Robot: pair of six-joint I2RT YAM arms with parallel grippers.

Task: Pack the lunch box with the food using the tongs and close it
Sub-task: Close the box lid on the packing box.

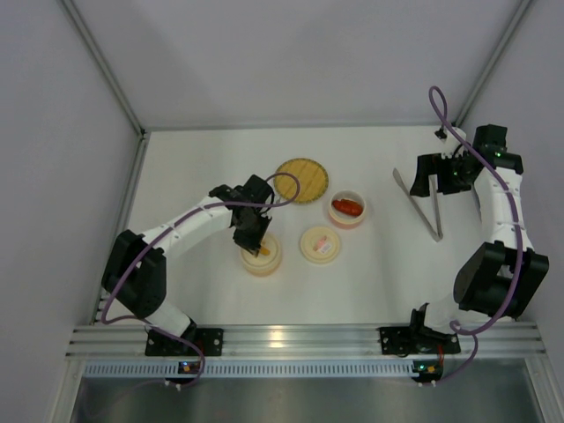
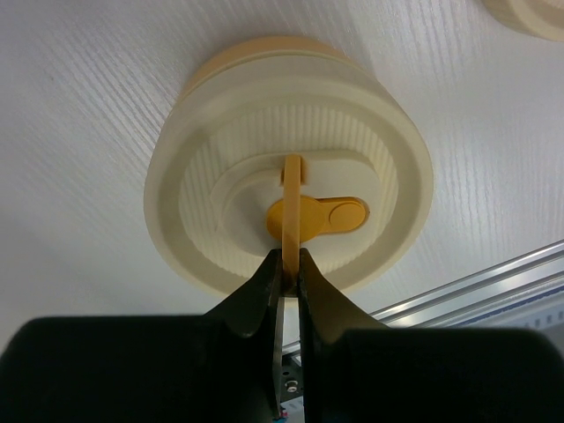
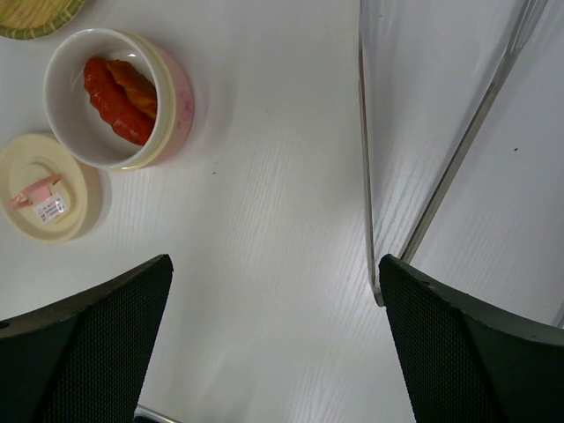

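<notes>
Left jaws: left gripper [image 2: 289, 260] pinched together on the yellow tab [image 2: 292, 189] that stands up from the cream lid of the lidded tub [image 2: 352, 123]. Lid sits on its tub.
Right jaws: right gripper [image 3: 273, 291] spread wide, nothing between the fingers, hanging over the far right of the table [image 1: 203, 159].
Tongs: tongs [image 1: 436, 220] lie flat on the table under my right wrist, untouched, arms splayed in a narrow V.
Long axis: runs near to far. Joined end points toward my bases, the two tips toward the back wall.
Offset: in the right wrist view the joined end lies just beside the finger on the right of that view, not centred in the gap. Both arms of the V sit off to that side.
Nearer arm: right, plainly. Left is well apart and occupied with the lid.
Food: sausage pieces [image 3: 110, 92] in the open pink bowl [image 3: 176, 101], between the tongs and the tub. Loose lid [image 3: 44, 198] just beside the bowl, woven plate [image 1: 301, 180] beyond. White ball: can't find it.
Step, my guess: tub lid about to be let go; tongs pickup not yet begun.
Next move needs: right jaws shifted sideways until they straddle the V, then closed across the long axis, not along it.
</notes>
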